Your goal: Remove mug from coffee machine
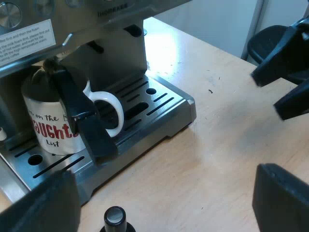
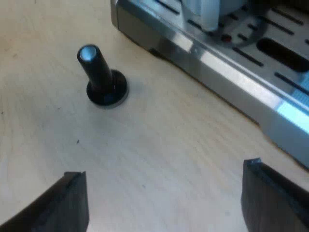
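Mug [image 1: 50, 123] sits on the coffee machine's drip tray [image 1: 161, 126] beneath the dark holder handle [image 1: 79, 111], loop [image 1: 115, 110] turned outward, handy for grabbing, while left gripper [image 1: 161, 198] and right gripper [image 2: 166, 193] hover over the table [image 1: 217, 150], both spread wide apart.

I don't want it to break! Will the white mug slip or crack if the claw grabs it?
The mug looks like glossy ceramic, so it is probably stiff but slippery, and it could chip if knocked. Its looped handle may give a safer hold. It sits on the slotted drip tray behind a dark handle, so it might bump that coming out.
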Available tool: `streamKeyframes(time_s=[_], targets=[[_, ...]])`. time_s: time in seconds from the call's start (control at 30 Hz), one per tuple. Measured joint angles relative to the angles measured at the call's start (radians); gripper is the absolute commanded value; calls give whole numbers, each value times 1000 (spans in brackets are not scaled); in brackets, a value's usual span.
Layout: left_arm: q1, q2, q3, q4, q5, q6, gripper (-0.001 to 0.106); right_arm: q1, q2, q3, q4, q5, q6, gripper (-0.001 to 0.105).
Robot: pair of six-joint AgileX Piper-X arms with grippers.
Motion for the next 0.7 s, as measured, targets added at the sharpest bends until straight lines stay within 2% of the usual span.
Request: streamKeyframes(time_s=[0.17,0.23,0.33,0.7], targets=[[0,0,0,0,0,0,87,19,38,55,-142,0,20,67],[0,0,0,0,0,0,87,19,82,101,-269,2,89,67],[0,0,0,0,0,0,87,19,122,123,-356,15,124,67],[0,0,0,0,0,0,87,19,274,136,-604,38,150,67]])
